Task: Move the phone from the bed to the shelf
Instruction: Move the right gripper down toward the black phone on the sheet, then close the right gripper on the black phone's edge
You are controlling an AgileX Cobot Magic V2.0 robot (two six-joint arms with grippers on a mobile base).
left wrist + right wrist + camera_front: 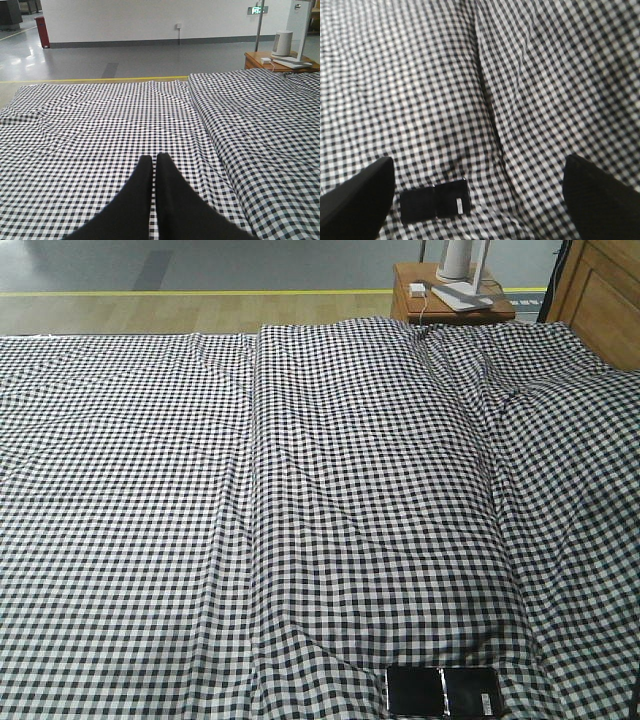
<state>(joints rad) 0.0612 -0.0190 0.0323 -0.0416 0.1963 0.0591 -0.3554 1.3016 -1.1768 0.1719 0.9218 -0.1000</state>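
The phone [443,691] lies flat on the bed [300,490] near its front edge, glossy black face up, white sticker toward its right end. From the right wrist view the phone [435,201] sits low and left, just beside the left finger. My right gripper [480,192] hangs open above the checked sheet [510,100], with nothing between its fingers. My left gripper [154,162] is shut and empty over the bed's [100,130] left half, far from the phone. No gripper shows in the front view. The shelf is in view past the bed's far edge.
An orange-brown shelf with a white device and a lamp base stands past the bed's far right corner. A wooden panel [600,300] rises at the far right. A fold [255,470] runs down the sheet.
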